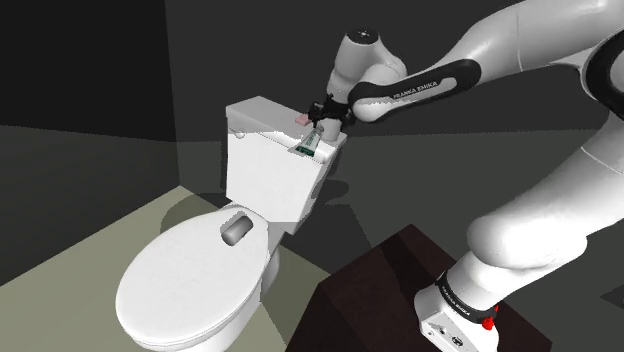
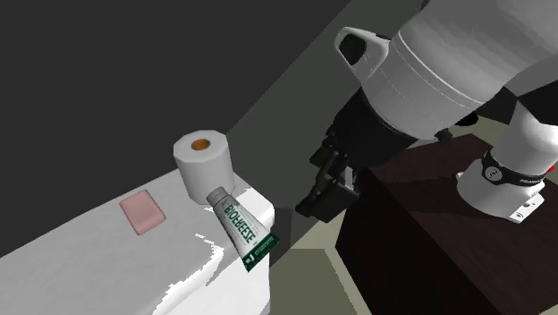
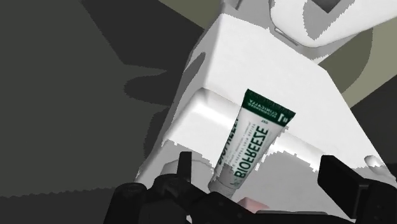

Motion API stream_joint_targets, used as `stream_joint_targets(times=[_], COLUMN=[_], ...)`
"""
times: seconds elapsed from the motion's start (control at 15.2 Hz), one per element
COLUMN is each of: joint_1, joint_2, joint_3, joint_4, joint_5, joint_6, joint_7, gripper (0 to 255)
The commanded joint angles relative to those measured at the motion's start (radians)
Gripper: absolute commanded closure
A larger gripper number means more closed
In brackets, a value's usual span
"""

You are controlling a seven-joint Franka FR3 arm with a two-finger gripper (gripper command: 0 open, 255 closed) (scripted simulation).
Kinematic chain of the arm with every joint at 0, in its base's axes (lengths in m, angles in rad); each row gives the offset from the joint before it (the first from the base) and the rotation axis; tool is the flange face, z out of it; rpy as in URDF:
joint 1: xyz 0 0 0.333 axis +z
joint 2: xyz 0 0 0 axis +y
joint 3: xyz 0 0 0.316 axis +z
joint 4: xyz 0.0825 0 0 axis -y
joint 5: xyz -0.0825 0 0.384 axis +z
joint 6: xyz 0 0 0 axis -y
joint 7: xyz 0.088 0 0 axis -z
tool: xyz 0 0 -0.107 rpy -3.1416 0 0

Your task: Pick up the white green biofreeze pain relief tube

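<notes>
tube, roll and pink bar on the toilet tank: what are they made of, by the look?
Tube: likely soft plastic, smooth, printed white and green. Roll: probably paper, matte white, brown core at the hole. Pink bar: matte, rounded corners; maybe soap, unclear.

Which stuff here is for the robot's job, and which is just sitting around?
For the job:
- white and green Biofreeze tube, lying on the toilet tank lid
- black gripper, open, still clear of the tube

Just lying about:
- toilet paper roll
- pink bar, maybe soap
- the toilet itself
</notes>
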Motion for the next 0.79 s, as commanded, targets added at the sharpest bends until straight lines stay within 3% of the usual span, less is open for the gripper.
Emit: stream_joint_targets(times=[0.0,0.4,0.59,0.73], joint_1=[-0.010,0.058,0.099,0.103], joint_2=[0.099,0.359,0.474,0.484], joint_3=[0.009,-0.063,-0.111,-0.117], joint_4=[0.066,0.282,0.401,0.401], joint_5=[-0.126,-0.373,-0.442,-0.452], joint_6=[-0.014,-0.099,-0.141,-0.136], joint_7=[0.144,0.435,0.531,0.541], gripper=[0,0,0,0])
